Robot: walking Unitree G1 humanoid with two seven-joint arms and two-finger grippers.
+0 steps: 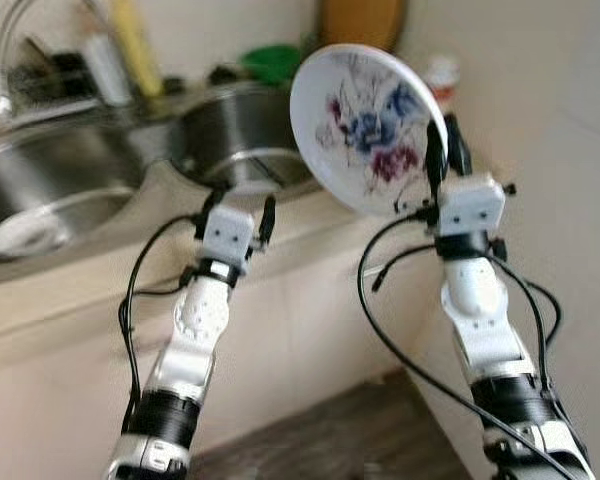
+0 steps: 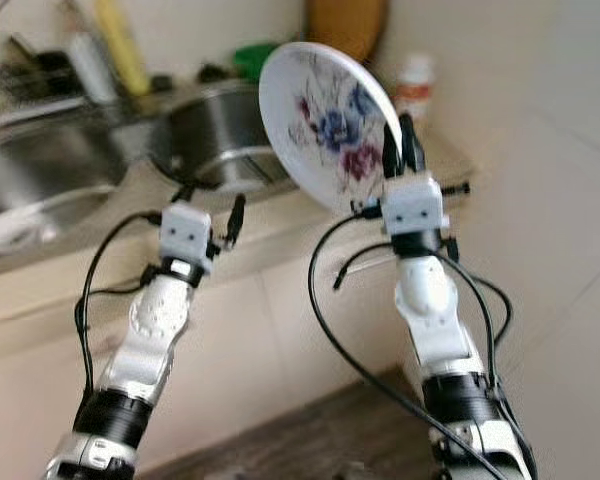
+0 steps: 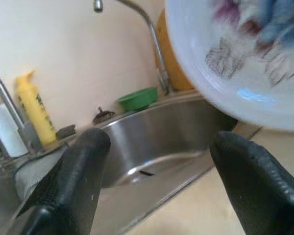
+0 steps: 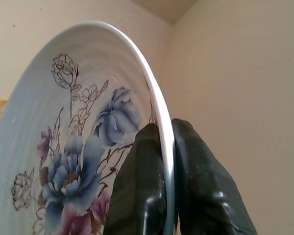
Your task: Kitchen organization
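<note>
A white plate (image 1: 365,120) painted with blue and purple flowers is held up on edge over the counter, its face toward me. My right gripper (image 1: 446,150) is shut on the plate's rim (image 4: 162,132), one finger on each side. My left gripper (image 1: 242,205) hovers open over the counter edge in front of the right sink basin (image 1: 235,135), with nothing between its fingers (image 3: 73,181). The plate (image 3: 235,54) hangs just beside the left gripper in the left wrist view.
A double steel sink spans the counter (image 1: 100,290); the left basin (image 1: 60,190) holds a white dish (image 1: 25,235). A yellow bottle (image 3: 33,110), a green bowl (image 3: 137,98) and a faucet (image 3: 147,29) stand behind. A tiled wall (image 1: 560,150) is close on the right.
</note>
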